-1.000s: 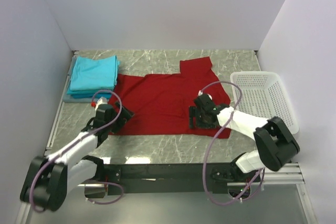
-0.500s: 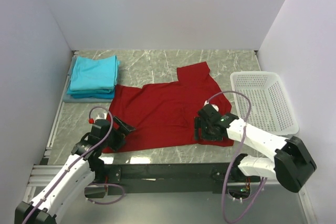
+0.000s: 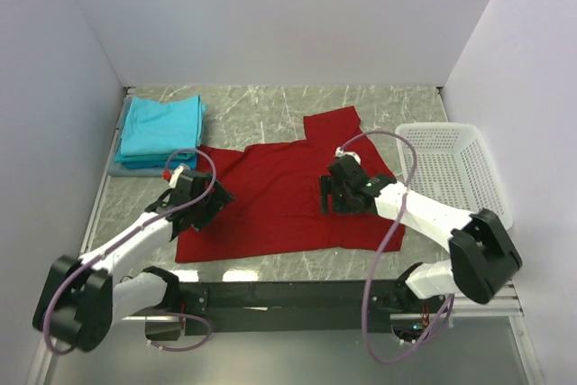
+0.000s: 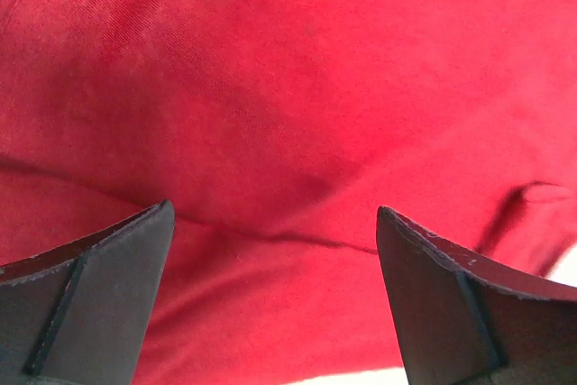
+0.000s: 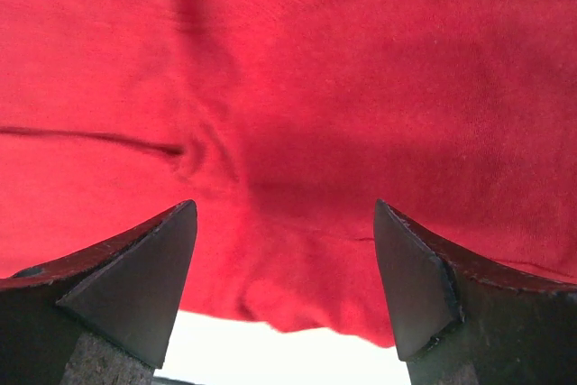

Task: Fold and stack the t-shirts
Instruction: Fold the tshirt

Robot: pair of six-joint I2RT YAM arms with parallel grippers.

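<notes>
A dark red t-shirt (image 3: 270,200) lies spread flat across the middle of the table, one sleeve pointing to the far side. Folded teal t-shirts (image 3: 160,128) sit stacked at the far left. My left gripper (image 3: 202,206) hovers open over the red shirt's left part; in the left wrist view red cloth (image 4: 288,87) fills the frame and nothing is between the fingers (image 4: 108,286). My right gripper (image 3: 335,196) hovers open over the shirt's right half. In the right wrist view there is creased red cloth (image 5: 361,69) and a bright white patch below its jaws.
A white lattice basket (image 3: 455,173) stands at the right edge of the table. A grey layer (image 3: 126,169) shows under the teal stack. White walls close in on the left, back and right. The arms' black base rail (image 3: 288,299) runs along the near edge.
The red shirt has slid toward the near edge. Both grippers came toward the near edge with it, then moved back out over the shirt, still open.
</notes>
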